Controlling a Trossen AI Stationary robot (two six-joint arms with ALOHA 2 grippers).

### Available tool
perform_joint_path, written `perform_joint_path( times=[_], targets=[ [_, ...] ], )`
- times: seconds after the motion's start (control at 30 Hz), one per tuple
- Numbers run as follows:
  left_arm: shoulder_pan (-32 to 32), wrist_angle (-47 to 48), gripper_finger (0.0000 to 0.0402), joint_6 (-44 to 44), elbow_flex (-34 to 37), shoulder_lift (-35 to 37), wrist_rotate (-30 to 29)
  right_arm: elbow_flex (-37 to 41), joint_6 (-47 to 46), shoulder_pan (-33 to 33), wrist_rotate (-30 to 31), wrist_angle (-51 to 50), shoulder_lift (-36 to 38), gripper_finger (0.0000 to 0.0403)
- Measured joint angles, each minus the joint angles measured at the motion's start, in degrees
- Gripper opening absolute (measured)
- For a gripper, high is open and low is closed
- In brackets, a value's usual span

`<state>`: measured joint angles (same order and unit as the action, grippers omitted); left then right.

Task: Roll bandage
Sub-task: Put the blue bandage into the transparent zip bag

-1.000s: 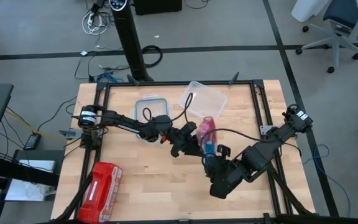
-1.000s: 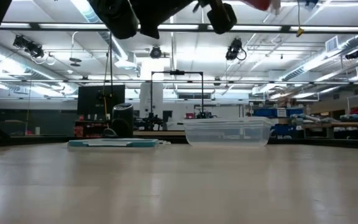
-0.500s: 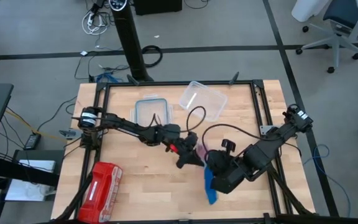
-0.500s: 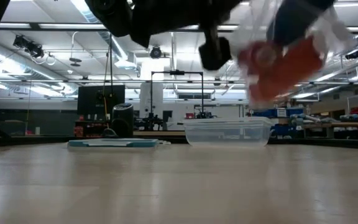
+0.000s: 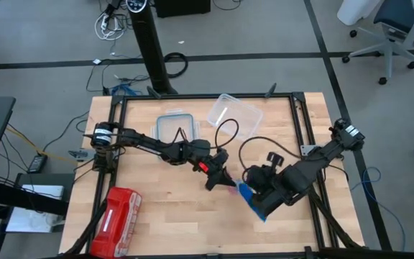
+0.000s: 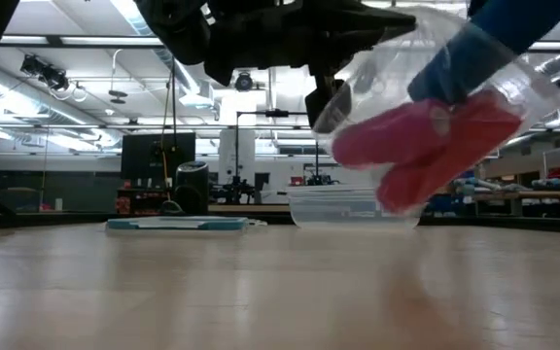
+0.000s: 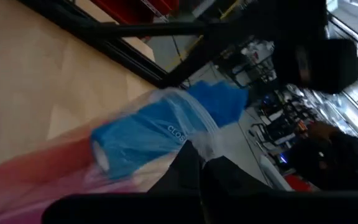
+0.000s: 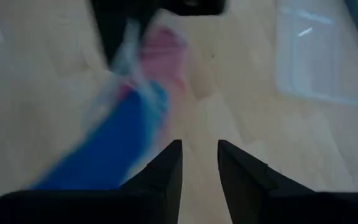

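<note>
A clear zip bag (image 6: 382,68) hangs over the table's middle with my left gripper (image 5: 218,180) shut on it. Red-pink rolls (image 6: 416,146) fill its lower end. The blue bandage (image 7: 148,134) sticks out of the bag's mouth and shows as a blue strip (image 5: 254,203) beside my right gripper (image 5: 259,191). In the right wrist view, my right gripper (image 8: 199,155) stands open with bare table between its fingers. The bandage (image 8: 114,146) runs past the outer side of one finger. My left gripper pinches the bag between its two fingers at the zip edge near the mouth (image 7: 194,140). The bag is lifted clear of the table and tilted, with the rolls' end lowest. My right gripper has the bandage alongside one finger (image 8: 166,165); whether it touches, I cannot tell.
A clear container (image 5: 234,115) and a teal-rimmed lid (image 5: 175,124) sit at the table's far side. A red pouch (image 5: 119,212) lies at the near left. Bare wood lies below the bag and toward the near edge.
My left gripper has sunk and tipped toward level. The bag has come down from nearly out of the low view to hang tilted just above the table. The bandage has come partway out of the bag's mouth. My right gripper has turned and shifted slightly toward the table's right.
</note>
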<state>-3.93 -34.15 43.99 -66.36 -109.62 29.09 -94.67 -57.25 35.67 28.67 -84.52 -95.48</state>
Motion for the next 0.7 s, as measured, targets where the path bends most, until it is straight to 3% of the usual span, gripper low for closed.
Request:
perform_joint_path(
  times=[0.2,0.37,0.6,0.7],
  targets=[
    [-0.1,-1.3,0.0000,0.2,0.0,0.0,1.4,0.0,-9.1,4.4,-2.6,-4.5,5.2,0.0099],
    [0.0,-5.1,0.0000,1.7,0.0,0.0,1.7,2.0,-15.6,11.0,-5.8,1.6,6.9,0.0100],
    [0.2,-10.8,0.0000,4.2,0.0,0.0,1.8,8.1,-25.4,18.8,5.3,7.3,6.7,0.0100],
    [0.2,-11.8,0.0000,4.3,0.0,0.0,1.8,12.6,-29.2,20.6,7.0,9.0,6.6,0.0106]
  ],
)
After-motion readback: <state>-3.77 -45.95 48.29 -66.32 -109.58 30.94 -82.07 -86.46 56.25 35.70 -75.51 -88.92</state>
